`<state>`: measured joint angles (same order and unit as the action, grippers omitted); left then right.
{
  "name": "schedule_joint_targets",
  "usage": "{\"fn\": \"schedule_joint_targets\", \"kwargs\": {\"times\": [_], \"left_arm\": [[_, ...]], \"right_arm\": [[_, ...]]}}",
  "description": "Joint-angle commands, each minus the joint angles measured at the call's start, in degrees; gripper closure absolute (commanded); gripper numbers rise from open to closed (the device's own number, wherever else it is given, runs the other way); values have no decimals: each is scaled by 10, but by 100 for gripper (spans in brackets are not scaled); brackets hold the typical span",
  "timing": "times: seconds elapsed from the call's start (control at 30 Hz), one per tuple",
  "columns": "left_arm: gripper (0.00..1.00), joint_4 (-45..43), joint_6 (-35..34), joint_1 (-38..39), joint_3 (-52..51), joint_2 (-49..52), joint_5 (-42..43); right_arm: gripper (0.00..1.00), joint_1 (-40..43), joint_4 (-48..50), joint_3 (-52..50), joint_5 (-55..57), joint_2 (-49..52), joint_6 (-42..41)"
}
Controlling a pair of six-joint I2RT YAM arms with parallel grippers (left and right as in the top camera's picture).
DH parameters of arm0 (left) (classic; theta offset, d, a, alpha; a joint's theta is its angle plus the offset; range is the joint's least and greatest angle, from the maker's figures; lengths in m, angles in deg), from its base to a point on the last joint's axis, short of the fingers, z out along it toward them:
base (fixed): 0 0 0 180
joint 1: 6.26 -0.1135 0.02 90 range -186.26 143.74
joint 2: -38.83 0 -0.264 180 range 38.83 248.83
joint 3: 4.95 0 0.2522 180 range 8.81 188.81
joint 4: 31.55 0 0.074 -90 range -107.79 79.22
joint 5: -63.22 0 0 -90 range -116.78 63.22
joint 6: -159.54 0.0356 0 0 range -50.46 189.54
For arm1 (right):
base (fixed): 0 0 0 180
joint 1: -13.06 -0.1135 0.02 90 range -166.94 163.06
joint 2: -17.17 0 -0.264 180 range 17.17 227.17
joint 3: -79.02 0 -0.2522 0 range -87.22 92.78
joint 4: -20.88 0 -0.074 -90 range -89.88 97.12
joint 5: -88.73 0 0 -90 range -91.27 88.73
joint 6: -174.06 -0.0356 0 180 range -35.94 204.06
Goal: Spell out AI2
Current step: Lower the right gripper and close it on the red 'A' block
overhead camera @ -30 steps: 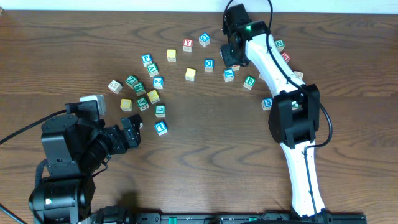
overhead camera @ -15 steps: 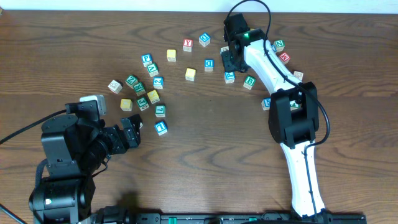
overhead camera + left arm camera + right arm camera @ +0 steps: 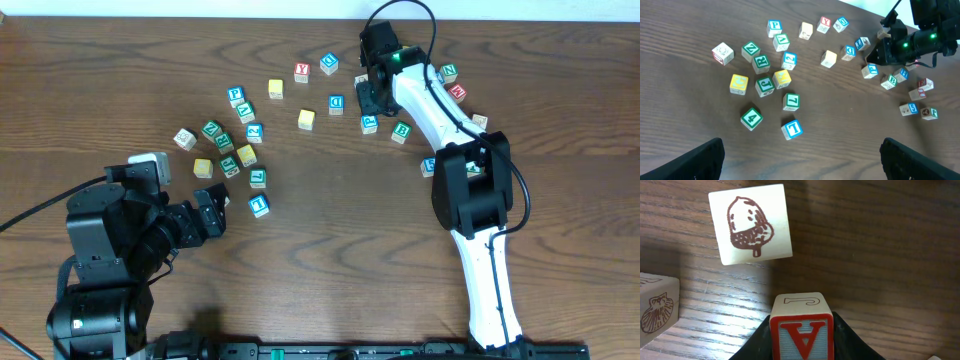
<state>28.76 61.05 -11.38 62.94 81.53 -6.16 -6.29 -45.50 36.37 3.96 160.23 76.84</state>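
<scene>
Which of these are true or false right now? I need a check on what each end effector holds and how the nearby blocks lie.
1. The right end effector is shut on a block with a red A. True.
2. The left end effector is holding a block. False: it is open and empty.
3. An acorn block lies just beyond the held block, without touching it. True.
4. The green 4 block is stacked on another block. False: the green 4 block sits by itself on the table.
</scene>
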Motion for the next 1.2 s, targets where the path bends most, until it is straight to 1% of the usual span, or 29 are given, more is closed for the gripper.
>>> {"fn": "schedule_joint_targets", "kwargs": {"times": [0.0, 0.3, 0.5, 0.7, 0.87, 1.0, 1.17], "left_arm": [[2, 2, 12, 1, 8, 0, -6], [2, 2, 12, 1, 8, 0, -6], [2, 2, 12, 1, 8, 0, -6], [2, 2, 12, 1, 8, 0, -6], [2, 2, 12, 1, 8, 0, -6], [2, 2, 12, 1, 8, 0, -6], [2, 2, 12, 1, 8, 0, -6]], "right_arm": [[73, -1, -1, 3, 8, -34, -5], [75, -3, -33, 3, 6, -103, -4], [77, -7, -87, 3, -40, -149, -4], [77, -25, -139, 2, -78, -155, -4], [78, -54, -169, 0, -78, -154, -4], [77, -83, -173, -10, -78, -154, 35], [76, -112, -156, -54, -78, -154, 109]]}}
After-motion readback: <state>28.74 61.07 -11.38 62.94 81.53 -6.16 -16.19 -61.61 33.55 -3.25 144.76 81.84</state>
